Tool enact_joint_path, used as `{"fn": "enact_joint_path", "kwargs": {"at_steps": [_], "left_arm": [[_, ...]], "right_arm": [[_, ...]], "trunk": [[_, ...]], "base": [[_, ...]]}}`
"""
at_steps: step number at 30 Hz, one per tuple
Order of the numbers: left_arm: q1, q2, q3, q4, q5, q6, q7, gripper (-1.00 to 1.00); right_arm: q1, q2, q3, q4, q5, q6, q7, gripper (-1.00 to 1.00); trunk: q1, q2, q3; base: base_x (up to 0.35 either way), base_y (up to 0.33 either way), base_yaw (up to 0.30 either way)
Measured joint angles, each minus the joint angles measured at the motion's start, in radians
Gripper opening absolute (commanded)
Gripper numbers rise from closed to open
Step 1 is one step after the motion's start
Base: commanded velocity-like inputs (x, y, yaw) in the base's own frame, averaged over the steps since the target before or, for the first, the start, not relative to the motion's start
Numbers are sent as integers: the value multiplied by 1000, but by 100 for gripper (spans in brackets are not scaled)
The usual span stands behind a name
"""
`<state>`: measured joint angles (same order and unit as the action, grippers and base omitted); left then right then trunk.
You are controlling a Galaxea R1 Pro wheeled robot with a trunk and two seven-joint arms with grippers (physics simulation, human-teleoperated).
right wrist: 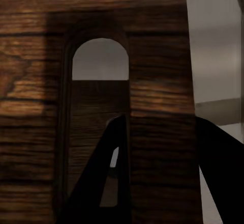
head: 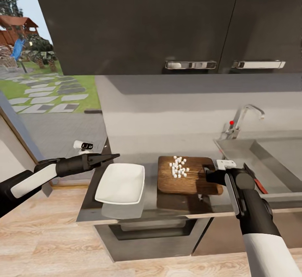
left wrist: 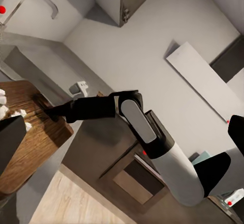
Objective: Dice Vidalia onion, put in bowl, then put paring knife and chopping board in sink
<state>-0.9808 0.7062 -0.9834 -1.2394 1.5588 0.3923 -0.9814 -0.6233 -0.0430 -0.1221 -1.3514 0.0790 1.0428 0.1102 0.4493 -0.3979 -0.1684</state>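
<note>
**A:** What does the head view give that the wrist views lack?

**B:** The whole layout. The board (head: 188,176) is held just above the countertop (head: 151,203), with small white onion cubes (head: 179,167) heaped on its far half. The bowl (head: 121,183) sits just left of it, apart from the board. The sink (head: 268,159) lies to the right, with the tap (head: 241,119) and its red dot behind it. A thin red strip, perhaps the knife's handle (head: 261,186), shows just right of the right wrist; the blade cannot be made out.

**A:** And the right gripper (head: 209,175)?

**B:** It sits at the board's right end, by the slot. The right wrist view shows what the head view hides: one dark finger (right wrist: 109,178) reaches into the slot (right wrist: 100,61), the other (right wrist: 223,173) lies outside the board's end, so the jaws straddle the wood between. They hold it up.

**A:** The left gripper (head: 110,157)?

**B:** It hovers above the bowl's left corner, its fingers wide open, holding nothing. Its camera shows the right arm (left wrist: 147,132) reaching to the board's end.

**A:** Materials?

**B:** The board is dark brown wood with clear grain, rounded corners and an arched slot. The bowl is shallow, white and squarish. The countertop is glossy dark grey, mirroring the bowl; the sink is dull steel.
</note>
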Motion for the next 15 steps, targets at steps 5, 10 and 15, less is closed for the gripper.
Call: {"fn": "enact_joint_path", "kwargs": {"at_steps": [5,10,15], "left_arm": [[0,0,0,0,0,0,0,100],[0,1,0,0,0,0,-1,100],[0,2,0,0,0,0,-1,100]], "right_arm": [[0,0,0,-1,0,0,0,-100],[0,0,2,-1,-2,0,0,-100],[0,0,2,-1,-2,0,0,-100]], "trunk": [[0,0,8],[0,0,17],[0,0,25]], "base": [[0,0,0],[0,0,0],[0,0,0]]}}
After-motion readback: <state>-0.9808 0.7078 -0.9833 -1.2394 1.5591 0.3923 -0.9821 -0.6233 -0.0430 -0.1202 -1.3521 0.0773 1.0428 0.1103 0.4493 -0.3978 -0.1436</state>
